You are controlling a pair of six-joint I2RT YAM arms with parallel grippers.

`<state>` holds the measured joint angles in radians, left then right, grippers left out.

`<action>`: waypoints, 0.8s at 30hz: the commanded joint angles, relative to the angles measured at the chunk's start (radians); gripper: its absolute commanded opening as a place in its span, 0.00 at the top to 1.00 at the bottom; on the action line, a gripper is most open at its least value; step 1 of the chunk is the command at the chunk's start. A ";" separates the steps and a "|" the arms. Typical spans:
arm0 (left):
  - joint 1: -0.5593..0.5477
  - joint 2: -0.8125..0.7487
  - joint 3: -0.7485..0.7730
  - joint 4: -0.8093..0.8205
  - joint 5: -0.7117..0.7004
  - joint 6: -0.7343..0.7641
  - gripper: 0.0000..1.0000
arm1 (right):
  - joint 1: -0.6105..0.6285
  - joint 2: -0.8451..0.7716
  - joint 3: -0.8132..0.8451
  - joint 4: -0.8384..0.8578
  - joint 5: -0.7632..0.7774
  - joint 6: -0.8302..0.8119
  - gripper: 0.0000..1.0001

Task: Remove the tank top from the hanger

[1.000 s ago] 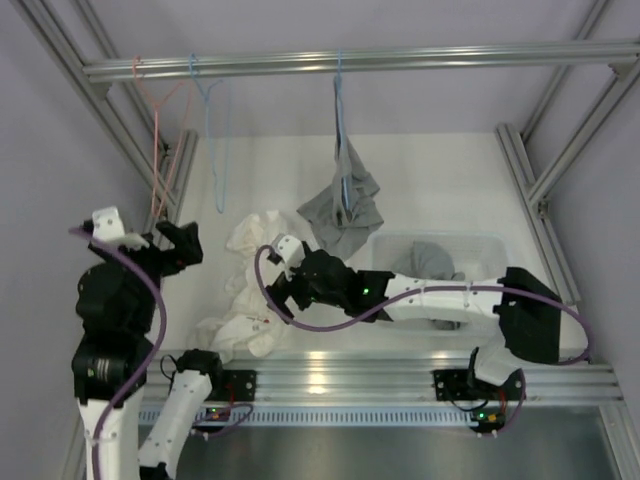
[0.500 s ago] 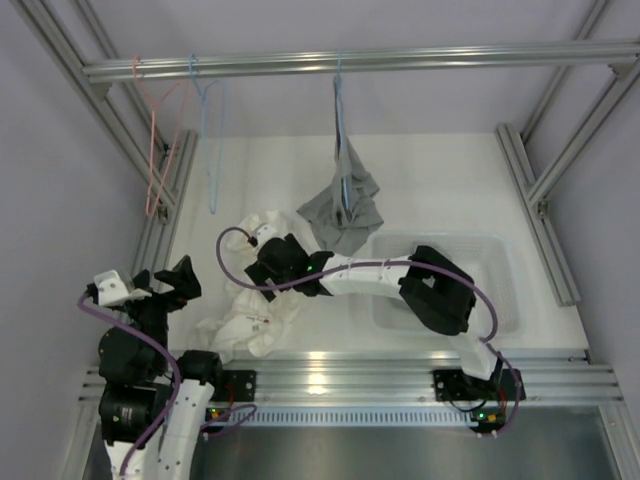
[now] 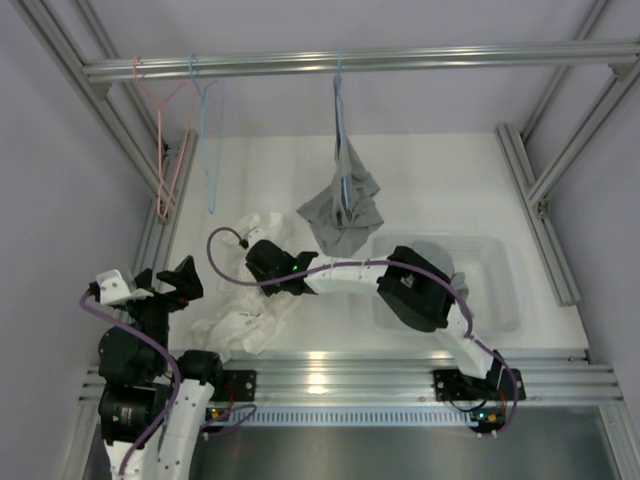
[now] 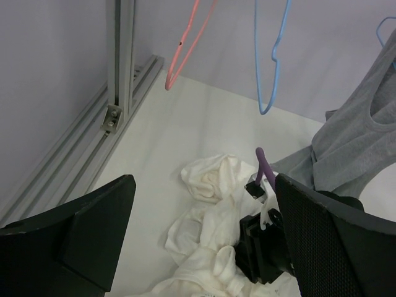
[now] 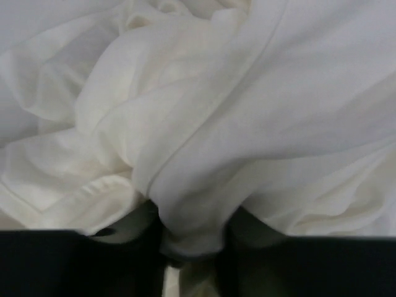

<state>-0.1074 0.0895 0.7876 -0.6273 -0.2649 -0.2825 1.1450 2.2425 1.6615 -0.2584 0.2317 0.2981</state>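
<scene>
Gripping, right gripper point(image 3: 268, 262): its two fingers point(image 5: 127, 228) are closed on a fold of the crumpled white cloth pile point(image 3: 245, 325), which fills the wrist view right up to the pads.
Right arm: stretched low across the white table point(image 3: 450, 180), with its wrist over the pile.
Left gripper point(image 3: 165, 282): released, jaws spread wide with nothing between them, held above the table. The white pile and the right gripper lie ahead of it and lower down.
Grey tank top point(image 3: 343, 210): hung on the light blue wire hanger point(image 3: 339, 110), beyond the right gripper and a little to its right. Neither gripper touches it, and its lower part hangs bunched near the far edge of the white pile.
Silver aluminium rail point(image 3: 360, 62): carries that hanger, high above and beyond both grippers.
Bare blue hanger point(image 4: 265, 111) and bare pink hanger point(image 4: 168, 85): on the same rail, ahead of the left gripper and well apart from the tank top.
Clear plastic bin point(image 3: 495, 300): on the table to the right of the right gripper, beside that arm's elbow, with grey fabric point(image 3: 437, 256) inside.
</scene>
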 commanded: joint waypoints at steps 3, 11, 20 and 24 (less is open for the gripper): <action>-0.005 0.007 -0.002 0.064 0.021 0.017 0.01 | 0.055 -0.026 -0.137 -0.119 0.073 0.029 1.00; -0.005 0.039 -0.008 0.064 0.033 -0.012 0.01 | 0.124 -0.510 -0.371 0.094 0.061 -0.046 1.00; -0.005 0.099 -0.004 0.043 0.035 -0.020 0.01 | 0.133 -0.884 -0.465 0.093 0.126 -0.111 1.00; -0.003 0.073 -0.013 0.038 0.033 -0.017 0.01 | 0.136 -0.987 -0.448 0.045 0.133 -0.134 1.00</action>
<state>-0.1074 0.1856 0.7803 -0.6250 -0.2287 -0.2901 1.2739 1.3201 1.2095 -0.2134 0.3283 0.2020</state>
